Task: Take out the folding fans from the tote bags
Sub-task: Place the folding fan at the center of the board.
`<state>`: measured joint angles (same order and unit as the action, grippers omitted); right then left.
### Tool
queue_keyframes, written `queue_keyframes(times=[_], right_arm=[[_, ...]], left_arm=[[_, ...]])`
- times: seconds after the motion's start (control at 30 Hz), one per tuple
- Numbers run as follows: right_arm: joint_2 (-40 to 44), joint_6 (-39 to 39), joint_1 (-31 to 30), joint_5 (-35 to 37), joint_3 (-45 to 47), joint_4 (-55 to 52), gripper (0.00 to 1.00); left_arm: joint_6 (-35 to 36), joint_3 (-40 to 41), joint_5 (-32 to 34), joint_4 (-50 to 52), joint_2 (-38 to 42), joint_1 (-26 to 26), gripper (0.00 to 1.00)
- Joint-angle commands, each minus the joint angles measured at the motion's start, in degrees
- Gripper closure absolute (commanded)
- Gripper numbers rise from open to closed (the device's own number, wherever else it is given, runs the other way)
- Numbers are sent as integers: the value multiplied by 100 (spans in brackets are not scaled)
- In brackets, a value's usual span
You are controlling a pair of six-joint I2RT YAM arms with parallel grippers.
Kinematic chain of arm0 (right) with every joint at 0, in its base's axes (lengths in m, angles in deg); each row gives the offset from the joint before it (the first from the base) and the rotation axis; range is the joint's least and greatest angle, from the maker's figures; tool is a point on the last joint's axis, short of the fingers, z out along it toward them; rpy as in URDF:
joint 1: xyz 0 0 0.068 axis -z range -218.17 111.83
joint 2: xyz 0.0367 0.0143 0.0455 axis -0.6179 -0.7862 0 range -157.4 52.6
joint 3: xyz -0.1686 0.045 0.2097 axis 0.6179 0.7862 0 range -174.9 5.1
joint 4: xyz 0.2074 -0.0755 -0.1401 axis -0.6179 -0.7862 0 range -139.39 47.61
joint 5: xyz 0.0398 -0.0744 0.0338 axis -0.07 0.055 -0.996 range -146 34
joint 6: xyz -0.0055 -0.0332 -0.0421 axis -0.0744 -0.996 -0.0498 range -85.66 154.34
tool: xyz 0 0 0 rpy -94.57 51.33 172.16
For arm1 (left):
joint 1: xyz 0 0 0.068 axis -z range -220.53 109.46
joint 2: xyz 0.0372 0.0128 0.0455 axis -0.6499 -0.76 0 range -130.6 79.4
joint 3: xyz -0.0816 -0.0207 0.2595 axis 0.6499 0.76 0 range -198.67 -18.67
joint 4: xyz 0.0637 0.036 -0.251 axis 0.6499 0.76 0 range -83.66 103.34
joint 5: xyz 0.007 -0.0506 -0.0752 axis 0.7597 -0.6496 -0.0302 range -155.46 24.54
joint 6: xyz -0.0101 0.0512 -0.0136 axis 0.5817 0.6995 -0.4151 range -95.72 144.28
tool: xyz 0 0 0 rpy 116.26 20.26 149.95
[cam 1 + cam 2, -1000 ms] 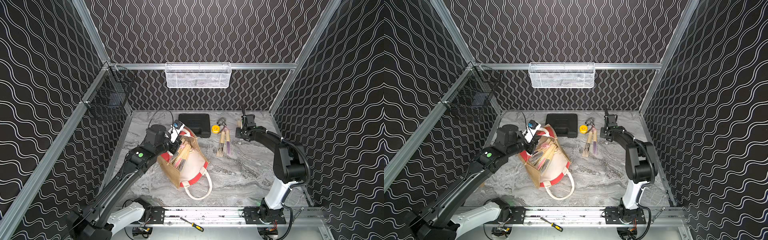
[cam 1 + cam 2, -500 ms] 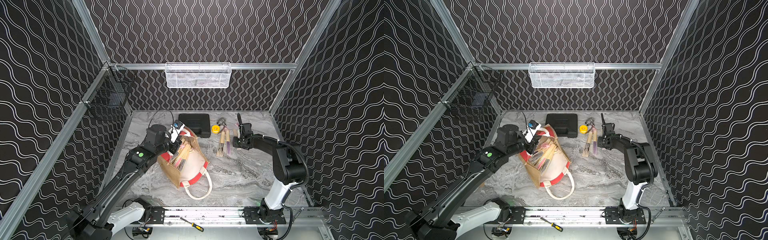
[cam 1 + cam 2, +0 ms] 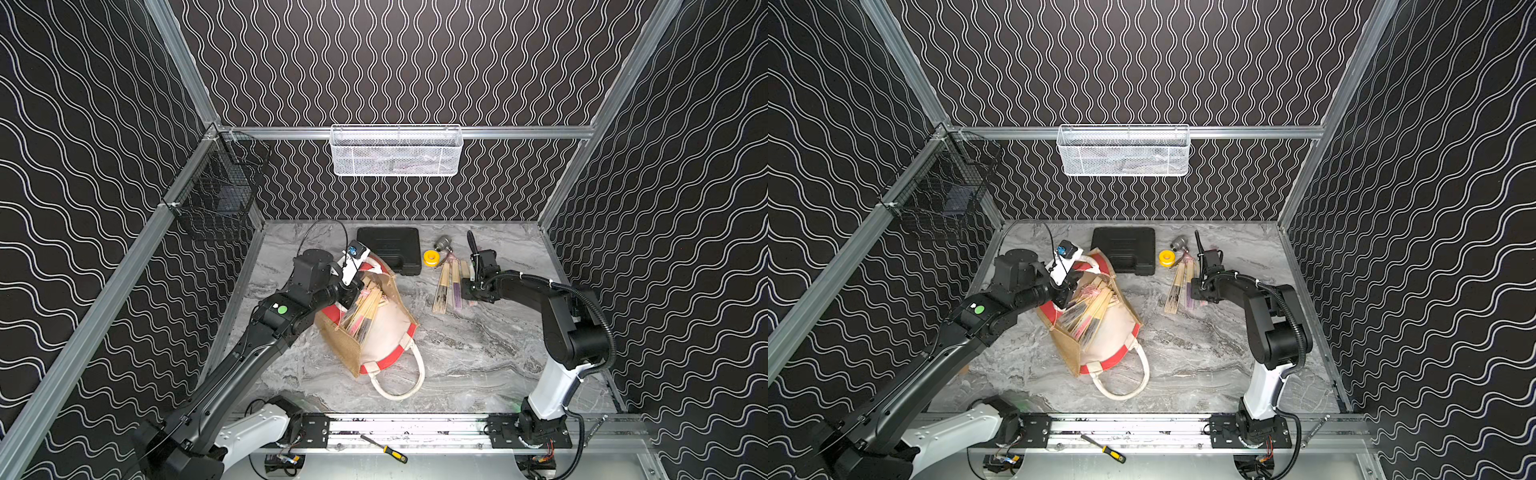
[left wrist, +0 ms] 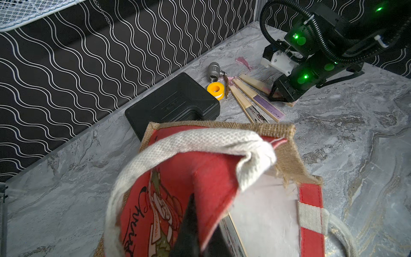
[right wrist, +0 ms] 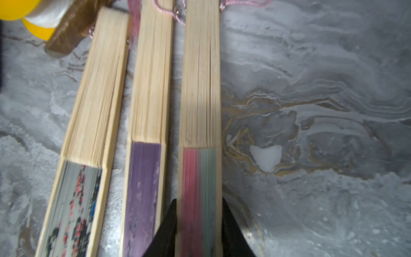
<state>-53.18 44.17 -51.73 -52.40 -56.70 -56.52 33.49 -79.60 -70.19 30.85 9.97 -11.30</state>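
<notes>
Right wrist view: we see the right gripper (image 5: 198, 200) low over the bench (image 5: 311, 111), its jaws pressed against both long edges of the pink-and-green fan (image 5: 201, 89). That fan rests there just beside a purple fan (image 5: 151, 89) and a floral fan (image 5: 93, 89), the three nearly parallel. In both top views the left gripper (image 3: 352, 291) clamps the red printed side panel (image 4: 211, 178) of the tote bag (image 3: 345, 349), which sits slumped near the bench's middle with its mouth pulled open. A bundle of folding fans (image 3: 363, 311) lies inside, so we judge the task well short of finished. Hazards, as we judge them: should the right arm rise before its jaws part fully, the fan may lift with them or skid into the purple fan beside it. The pink tassel cords (image 5: 179, 19) crowd the yellow tape roll (image 3: 430, 257) and could snag. Should the panel slip from the left jaws, the soft bag may fold over the fans inside and hide them from the next reach. Surface and room: the bench is a grey veined, marble-look sheet, seemingly smooth, so we expect slim fans to slide readily. A black case (image 3: 390, 249) and a metal fitting (image 3: 444, 243) lie toward the back wall. Black walls with white wavy lines enclose three sides on aluminium framing, carrying a white mesh basket (image 3: 397, 151) and a black wire basket (image 3: 216, 199). A screwdriver (image 3: 384, 448) lies by the front rail.
</notes>
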Motion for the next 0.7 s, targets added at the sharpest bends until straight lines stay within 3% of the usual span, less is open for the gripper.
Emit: queue_keyframes(times=[0.0,0.4,0.67], right_arm=[[-59,2,-14,47,-64,-445,69],[196,80,-145,246,-202,-733,55],[1185,518,-217,323,-168,-983,56]], left_arm=[[23,-6,-20,-219,-26,-2,100],[46,-7,-3,-221,-31,19,100],[27,-7,-2,-218,-62,19,100]])
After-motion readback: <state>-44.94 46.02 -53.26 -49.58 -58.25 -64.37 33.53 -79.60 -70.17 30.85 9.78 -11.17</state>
